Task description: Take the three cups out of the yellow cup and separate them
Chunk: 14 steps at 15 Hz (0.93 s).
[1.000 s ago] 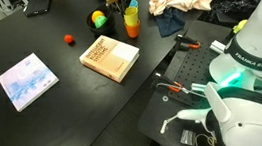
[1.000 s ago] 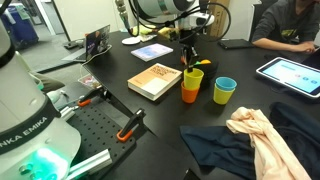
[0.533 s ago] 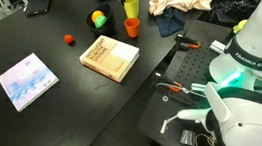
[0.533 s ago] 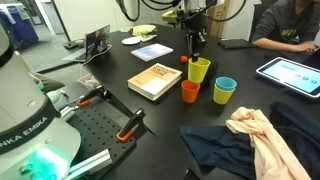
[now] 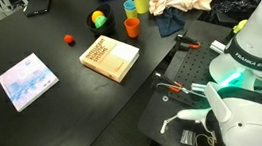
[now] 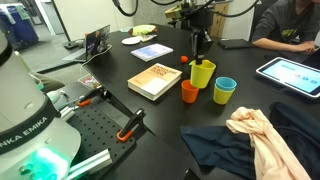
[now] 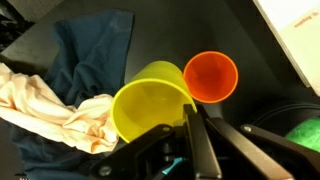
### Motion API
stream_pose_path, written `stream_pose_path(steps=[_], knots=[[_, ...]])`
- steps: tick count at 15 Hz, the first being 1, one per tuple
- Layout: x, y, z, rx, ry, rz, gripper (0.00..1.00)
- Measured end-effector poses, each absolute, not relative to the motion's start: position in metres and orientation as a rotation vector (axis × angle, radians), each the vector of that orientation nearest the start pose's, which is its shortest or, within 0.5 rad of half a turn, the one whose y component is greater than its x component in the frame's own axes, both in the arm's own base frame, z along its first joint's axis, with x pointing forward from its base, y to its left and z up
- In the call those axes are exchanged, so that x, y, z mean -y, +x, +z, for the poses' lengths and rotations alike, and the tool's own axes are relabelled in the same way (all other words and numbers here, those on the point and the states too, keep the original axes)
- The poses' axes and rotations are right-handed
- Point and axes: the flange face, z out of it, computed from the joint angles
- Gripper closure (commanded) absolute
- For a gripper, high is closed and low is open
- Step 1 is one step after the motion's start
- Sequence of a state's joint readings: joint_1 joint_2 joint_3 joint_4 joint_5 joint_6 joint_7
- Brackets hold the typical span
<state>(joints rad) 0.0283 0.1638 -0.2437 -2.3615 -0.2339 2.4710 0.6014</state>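
Observation:
My gripper (image 6: 200, 45) is shut on the rim of the yellow cup (image 6: 203, 73) and holds it upright above the black table. The yellow cup also shows in an exterior view (image 5: 140, 1) and in the wrist view (image 7: 150, 100), where it looks empty, with my gripper (image 7: 189, 110) clamped on its wall. An orange cup (image 6: 190, 92) stands alone on the table beside and below it; it also shows in an exterior view (image 5: 133, 27) and in the wrist view (image 7: 210, 77). A blue cup (image 6: 225, 90) stands apart from both.
A brown book (image 5: 109, 58) lies close to the cups. A yellow-green ball (image 5: 98, 20) and a small red ball (image 5: 68, 37) lie beyond it. Crumpled clothes (image 6: 255, 135) lie next to the blue cup. A tablet (image 6: 290, 72) and a seated person (image 6: 290, 25) are behind.
The yellow cup stood nested on the orange cup a second ago. My gripper lifted it off and carried it sideways toward the blue cup. The orange cup stayed on the table.

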Motion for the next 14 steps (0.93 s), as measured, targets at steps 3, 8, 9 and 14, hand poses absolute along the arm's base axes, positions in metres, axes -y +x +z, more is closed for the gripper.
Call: stream_pose_path(steps=[3, 8, 9, 14], knots=[[0.111, 0.473, 0.238, -1.045, -3.209, 0.088, 0.96], [0.109, 0.446, 0.208, -1.139, -3.233, 0.103, 0.96], [0.108, 0.444, 0.204, -1.159, -3.232, 0.082, 0.96], [0.118, 0.444, 0.186, -1.248, -3.172, -0.069, 0.96]])
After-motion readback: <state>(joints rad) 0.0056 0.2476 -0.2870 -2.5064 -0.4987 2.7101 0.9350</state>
